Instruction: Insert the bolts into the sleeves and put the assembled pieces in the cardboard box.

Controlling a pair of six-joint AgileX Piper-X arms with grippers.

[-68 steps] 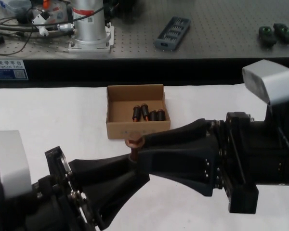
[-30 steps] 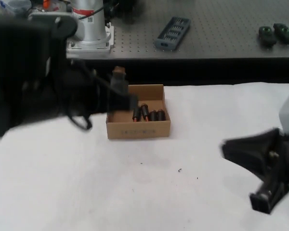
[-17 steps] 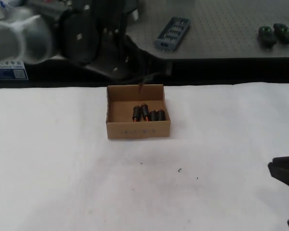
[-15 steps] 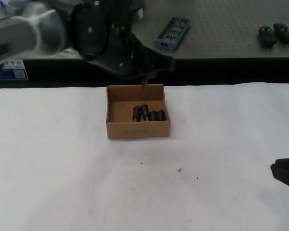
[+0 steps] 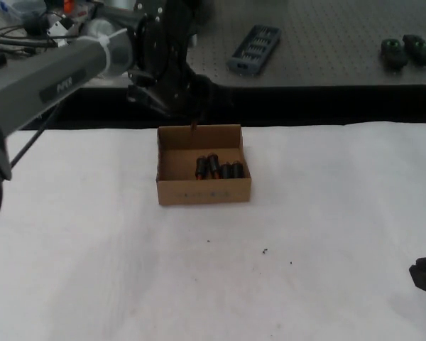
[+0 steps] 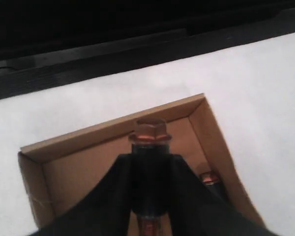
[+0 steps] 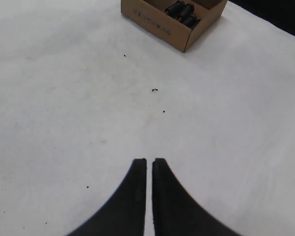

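The left hand (image 6: 150, 163) grips an assembled piece (image 6: 148, 132) above the cardboard box (image 6: 113, 129)'s far edge, likely to drop it beside finished pieces (image 5: 219, 169). The right hand (image 7: 149, 164), all but closed and empty, rests clear near the desk (image 5: 92, 249)'s near right corner.

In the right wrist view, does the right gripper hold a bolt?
No, the right gripper has its fingertips almost together with nothing between them, above the white cloth.
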